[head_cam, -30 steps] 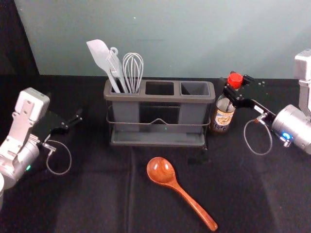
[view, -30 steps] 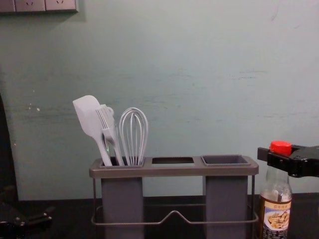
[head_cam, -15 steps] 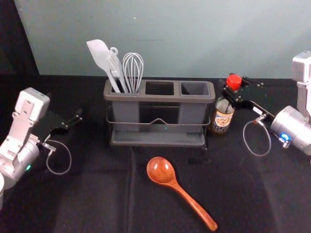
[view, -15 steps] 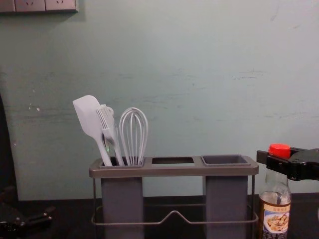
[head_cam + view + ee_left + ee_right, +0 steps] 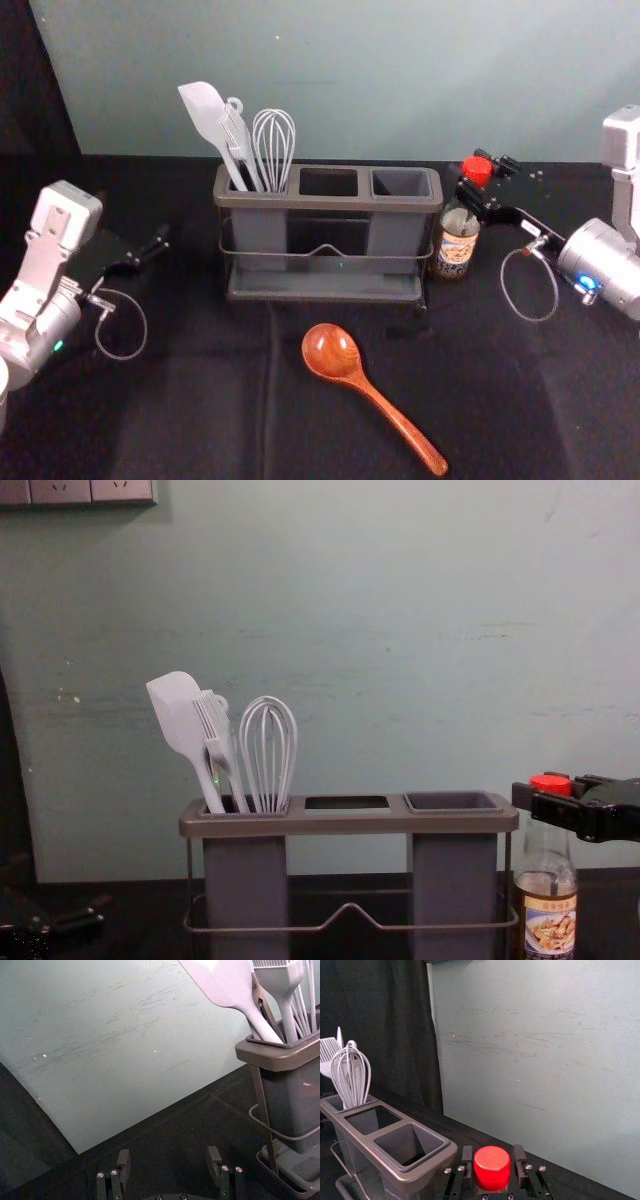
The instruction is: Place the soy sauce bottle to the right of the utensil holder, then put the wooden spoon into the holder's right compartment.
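Head view: the robot's black right gripper is letting go of the clear glass soy sauce bottle, filled with brown liquid and topped with a red cap, right of centre in the frame, just beside the grey plastic utensil holder in its wire frame. The bottle appears nearly upright; its base rests on the black cloth. The step in hand looks to be the release, and it calls for a slow, gentle opening, the bottle kept plumb and off the holder's end. Now that the base sits flat, the claw should spread evenly and draw back along its own line, so that neither finger drags the cap and tips the bottle. At lower centre, the reddish-brown wooden spoon lies on the cloth, awaiting its turn for the vacant right compartment. The idle left gripper waits at the frame's left, its fingers spread around nothing in the left wrist view. On the bottle, a pale label carries a picture of a dish beneath an orange-yellow band; its small characters and any brand are illegible.
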### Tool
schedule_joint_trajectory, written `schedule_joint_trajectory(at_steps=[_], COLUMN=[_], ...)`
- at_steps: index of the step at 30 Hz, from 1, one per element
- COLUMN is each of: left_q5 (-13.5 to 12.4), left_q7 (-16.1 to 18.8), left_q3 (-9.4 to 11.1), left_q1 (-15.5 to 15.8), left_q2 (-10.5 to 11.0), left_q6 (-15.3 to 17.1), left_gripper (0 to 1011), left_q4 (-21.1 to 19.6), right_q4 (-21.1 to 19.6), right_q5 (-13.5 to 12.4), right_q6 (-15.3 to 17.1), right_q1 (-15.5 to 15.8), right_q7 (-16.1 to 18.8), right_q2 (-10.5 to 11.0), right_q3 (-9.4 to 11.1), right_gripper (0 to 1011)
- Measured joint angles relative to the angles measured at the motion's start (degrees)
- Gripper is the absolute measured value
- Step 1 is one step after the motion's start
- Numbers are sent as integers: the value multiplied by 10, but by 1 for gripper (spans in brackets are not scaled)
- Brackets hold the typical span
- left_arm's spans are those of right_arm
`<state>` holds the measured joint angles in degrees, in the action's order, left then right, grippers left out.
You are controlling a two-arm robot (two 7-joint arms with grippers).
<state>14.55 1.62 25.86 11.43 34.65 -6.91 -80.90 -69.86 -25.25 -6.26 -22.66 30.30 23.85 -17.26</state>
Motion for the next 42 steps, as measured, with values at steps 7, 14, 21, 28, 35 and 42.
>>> schedule_joint_trajectory(at_steps=[7,14,21,28,35,42], left_q5=[0,0,0,0,0,0], left_q7=[0,0,0,0,0,0], left_q3=[0,0,0,0,0,0], left_q1=[0,0,0,0,0,0], left_q2=[0,0,0,0,0,0], left_q6=[0,0,0,0,0,0], left_gripper=[1005,1005,1005,1005,1005,1005], left_q4=[0,0,0,0,0,0], right_q4=[0,-1,-1,-6,-40,-89], right_q5=[0,0,0,0,-4,-9], right_q6=[0,0,1,1,-3,-5], right_q1=[0,0,0,3,17,33], right_q7=[0,-1,-1,-1,-9,-19], right_q2=[0,0,0,1,8,18], right_q3=[0,0,0,1,16,32], right_gripper=[695,894,1002,1002,1002,1002])
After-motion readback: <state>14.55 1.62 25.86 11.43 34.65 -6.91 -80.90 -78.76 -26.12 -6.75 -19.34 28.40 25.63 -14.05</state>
